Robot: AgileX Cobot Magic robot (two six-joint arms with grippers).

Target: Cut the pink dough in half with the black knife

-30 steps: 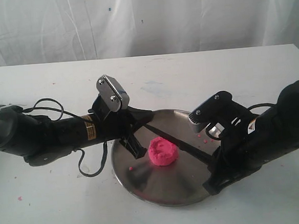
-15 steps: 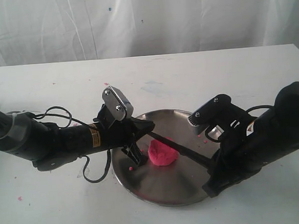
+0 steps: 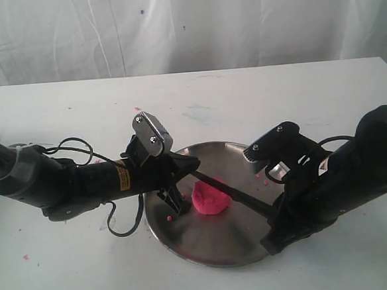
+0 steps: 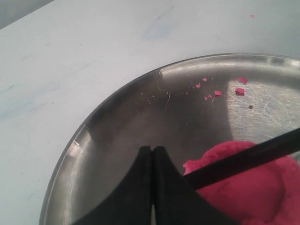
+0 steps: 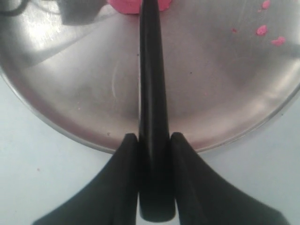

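Note:
The pink dough (image 3: 210, 198) is a round puck near the middle of the round steel plate (image 3: 207, 240). The black knife (image 3: 240, 196) runs from my right gripper (image 3: 273, 214) toward the upper left, its blade lying across the dough (image 4: 262, 187). My right gripper (image 5: 153, 140) is shut on the knife handle (image 5: 153, 117) at the plate's right rim. My left gripper (image 3: 176, 202) is shut and empty, its tips (image 4: 153, 151) low over the plate just left of the dough. The knife blade (image 4: 243, 161) crosses beside the left fingers.
Tiny pink crumbs (image 4: 216, 93) lie on the far part of the plate (image 4: 117, 140), and more are scattered on the white table (image 3: 262, 173). A white curtain hangs behind the table. Cables loop from the left arm near the plate's left rim (image 3: 122, 219).
The left arm has shifted slightly in toward the plate and lowered a little, its shut gripper still next to the dough. In the last half second almost nothing has moved.

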